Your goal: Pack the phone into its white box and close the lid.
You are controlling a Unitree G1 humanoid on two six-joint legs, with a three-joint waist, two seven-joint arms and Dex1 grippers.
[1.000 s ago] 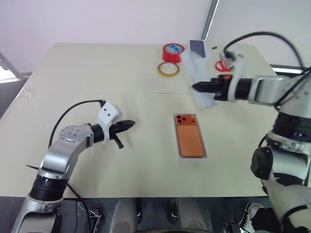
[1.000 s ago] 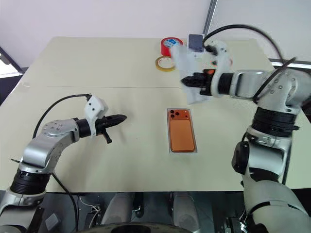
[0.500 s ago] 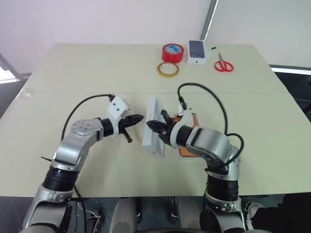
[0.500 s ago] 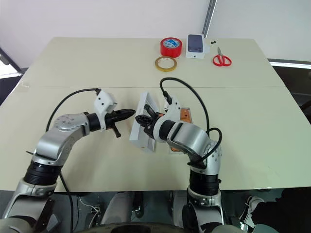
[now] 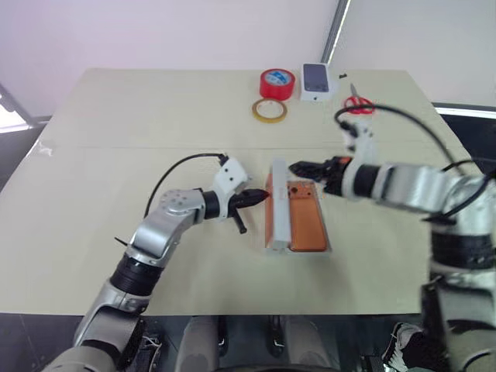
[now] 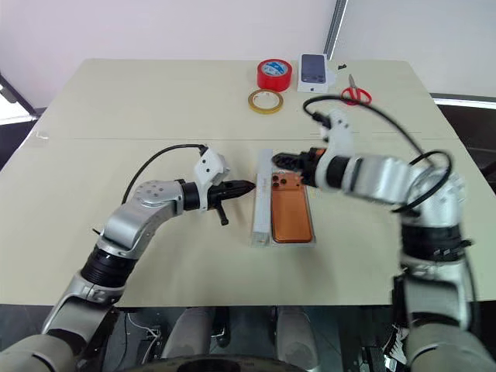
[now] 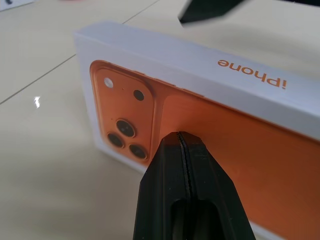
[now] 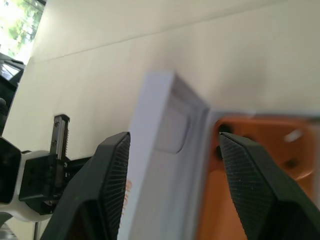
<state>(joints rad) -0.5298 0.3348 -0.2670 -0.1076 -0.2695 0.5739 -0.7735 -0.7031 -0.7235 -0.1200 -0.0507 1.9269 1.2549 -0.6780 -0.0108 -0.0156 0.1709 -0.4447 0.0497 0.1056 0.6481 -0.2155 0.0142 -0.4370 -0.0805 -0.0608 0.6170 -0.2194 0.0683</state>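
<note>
My left tool [image 7: 182, 140] is pinched shut with nothing in it, tip against the lid [image 5: 277, 208]: thin white card tray standing on edge, orange printed face with lens cluster. My right tool [image 5: 298, 167] is spread wide at the lid's top edge, gripping nothing. The phone [image 5: 304, 223], glossy orange with rounded corners, lies in the white box [image 5: 326, 242] on the table [image 5: 155, 116].

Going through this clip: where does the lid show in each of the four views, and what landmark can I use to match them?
Left eye view: the lid stands on edge along the phone's left side, mid-table.
Right eye view: same, lid upright left of the phone.
Left wrist view: its orange printed face is beyond the shut left pincer.
Right wrist view: its white inside lies between the right pincer's fingers.
Shared landmark: the phone's lens cluster.
</note>
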